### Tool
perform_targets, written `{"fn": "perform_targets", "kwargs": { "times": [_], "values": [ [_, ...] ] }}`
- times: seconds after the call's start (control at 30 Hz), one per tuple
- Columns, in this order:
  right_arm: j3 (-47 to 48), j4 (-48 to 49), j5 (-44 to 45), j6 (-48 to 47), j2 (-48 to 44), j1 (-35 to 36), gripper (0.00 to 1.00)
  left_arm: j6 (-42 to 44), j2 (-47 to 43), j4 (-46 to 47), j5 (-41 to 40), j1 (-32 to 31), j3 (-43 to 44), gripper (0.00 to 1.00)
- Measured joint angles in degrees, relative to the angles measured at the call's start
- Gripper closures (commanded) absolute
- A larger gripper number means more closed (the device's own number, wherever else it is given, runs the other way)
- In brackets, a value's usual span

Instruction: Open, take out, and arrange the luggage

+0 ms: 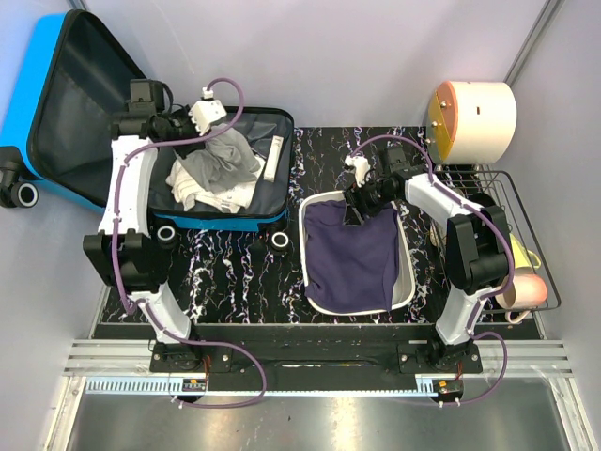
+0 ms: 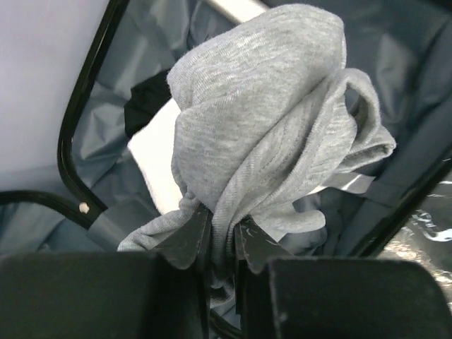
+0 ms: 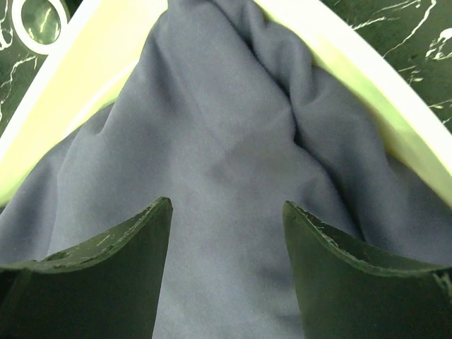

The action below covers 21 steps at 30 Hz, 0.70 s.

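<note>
Grey jersey is what the left gripper [image 2: 220, 227] has got right now: its jaws are pinched nearly together on a fold of a grey shirt [image 2: 268, 120], and the shirt is bunched up over the rest of the clothes. The luggage [image 1: 80, 103] sits at about 10 o'clock in the overhead view, on the far left of the black marble counter [image 1: 235, 272]. It's already open, with the lid swung out to 9 o'clock and propped up at a tilt and the base lying flat and full of clothes. So I'd call this the taking-out step, with a fresh grab on the shirt. Next move as I see it: lift straight up until the shirt hangs free of the rim and the other clothes, then carry it toward 3 o'clock. There a white basin [image 3: 367, 85] already holds a navy cloth [image 3: 226, 127]. The right gripper [image 3: 226, 208] hovers just over that cloth with its jaws spread wide and nothing in them. As for the way it points, the wheels are on the 6 o'clock end, nearest the arms, so I reckon the long axis runs roughly 12 to 6, top end at 12, though the base looks close to square from above.
</note>
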Motion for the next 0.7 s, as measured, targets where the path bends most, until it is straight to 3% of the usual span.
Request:
{"fn": "perform_targets", "kwargs": {
  "times": [0.2,0.37,0.5,0.7],
  "values": [
    [-0.4,5.6,2.3,2.3,0.0,0.0,0.25,-3.9,-6.1,-2.8,0.2,-9.2,0.2,1.00],
    [-1.6,8.7,3.0,4.7,-2.9,0.0,0.19,-10.7,-13.7,-3.4,1.0,-23.1,-4.7,1.00],
    [-5.6,11.7,3.2,9.3,-13.0,-0.6,0.14,-19.0,-18.7,-2.0,2.6,-35.8,-10.9,1.00],
    [-9.7,16.5,7.4,14.3,-29.4,-4.7,0.10,-26.6,-15.8,0.7,3.9,-46.5,-15.1,1.00]
  ]
}}
